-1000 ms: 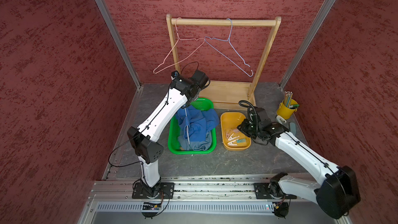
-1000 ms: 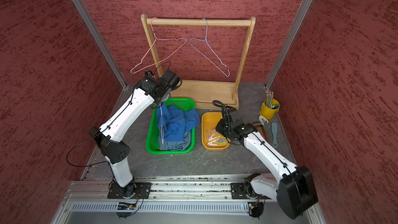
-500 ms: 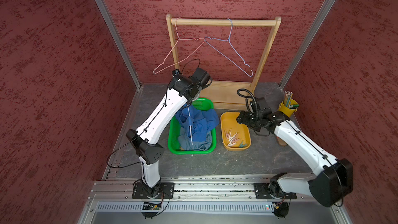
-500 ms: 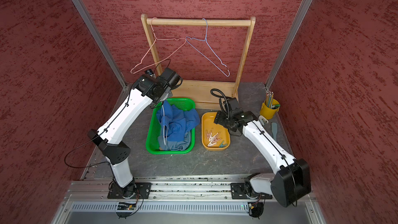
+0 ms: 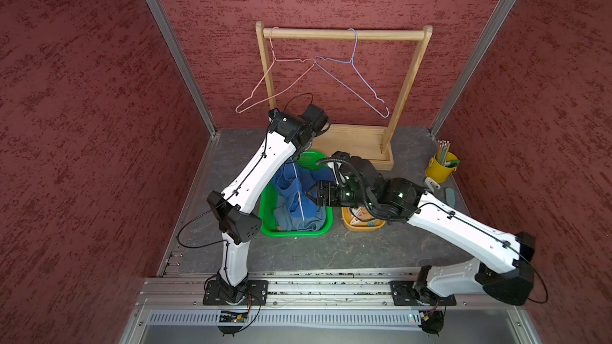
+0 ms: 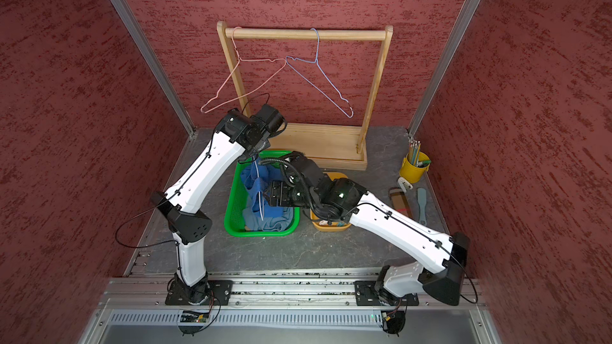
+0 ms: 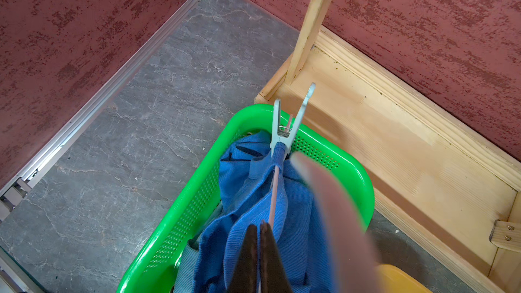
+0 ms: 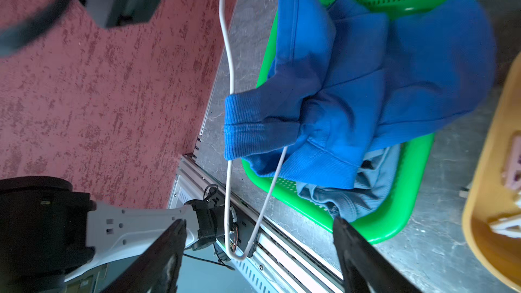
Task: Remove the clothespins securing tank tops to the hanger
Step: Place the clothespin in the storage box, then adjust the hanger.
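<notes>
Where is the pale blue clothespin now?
In the left wrist view, the clothespin clips the royal blue top, above the green basket's rim by the wooden rack's base.

Walls dark red, mottled with darker streaks. Floor grey, veined pale like marble. Centre of a top view, a bright green basket, walls dotted with holes; over it a royal blue tank top, in it a dusty grey-blue tank top. Wire hanger white, the clothespin on it pale teal. Right of the basket an orange-yellow tray, a pink clothespin inside. Upper centre, a pale wooden rack, a pink hanger, a lilac-blue hanger. At right a yellow cup. Arms white with black joints
</notes>
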`<state>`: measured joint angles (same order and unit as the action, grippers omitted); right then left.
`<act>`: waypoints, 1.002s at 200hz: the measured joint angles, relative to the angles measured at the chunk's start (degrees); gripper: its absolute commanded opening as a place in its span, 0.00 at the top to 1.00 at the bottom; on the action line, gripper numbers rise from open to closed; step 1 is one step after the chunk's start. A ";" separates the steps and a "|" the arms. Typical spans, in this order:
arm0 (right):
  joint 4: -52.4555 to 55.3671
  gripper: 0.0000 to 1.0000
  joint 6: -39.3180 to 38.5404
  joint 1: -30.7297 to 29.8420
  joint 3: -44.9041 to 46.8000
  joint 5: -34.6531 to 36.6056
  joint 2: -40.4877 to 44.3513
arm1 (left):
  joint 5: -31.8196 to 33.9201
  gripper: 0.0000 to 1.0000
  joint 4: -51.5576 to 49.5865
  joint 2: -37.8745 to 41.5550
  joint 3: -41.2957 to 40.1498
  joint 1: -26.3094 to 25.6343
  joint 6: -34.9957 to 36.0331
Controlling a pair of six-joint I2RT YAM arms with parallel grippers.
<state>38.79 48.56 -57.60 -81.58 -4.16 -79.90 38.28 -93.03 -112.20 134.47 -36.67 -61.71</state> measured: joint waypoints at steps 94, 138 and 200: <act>-0.83 0.33 0.17 -3.69 -8.35 3.93 -9.73 | -0.90 1.00 0.04 -0.02 0.00 0.00 -1.49; 0.44 0.73 -0.04 -2.95 -9.49 7.67 -13.35 | -0.98 1.00 0.70 0.50 -2.40 0.00 -1.92; 0.52 1.00 -1.42 -2.73 -11.78 8.66 -15.91 | -2.36 0.78 3.63 3.69 -7.17 0.85 -0.35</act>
<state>39.31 47.13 -60.34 -93.36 4.49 -95.81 35.92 -89.41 -108.51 127.31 -35.81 -62.06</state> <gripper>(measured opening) 0.077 0.109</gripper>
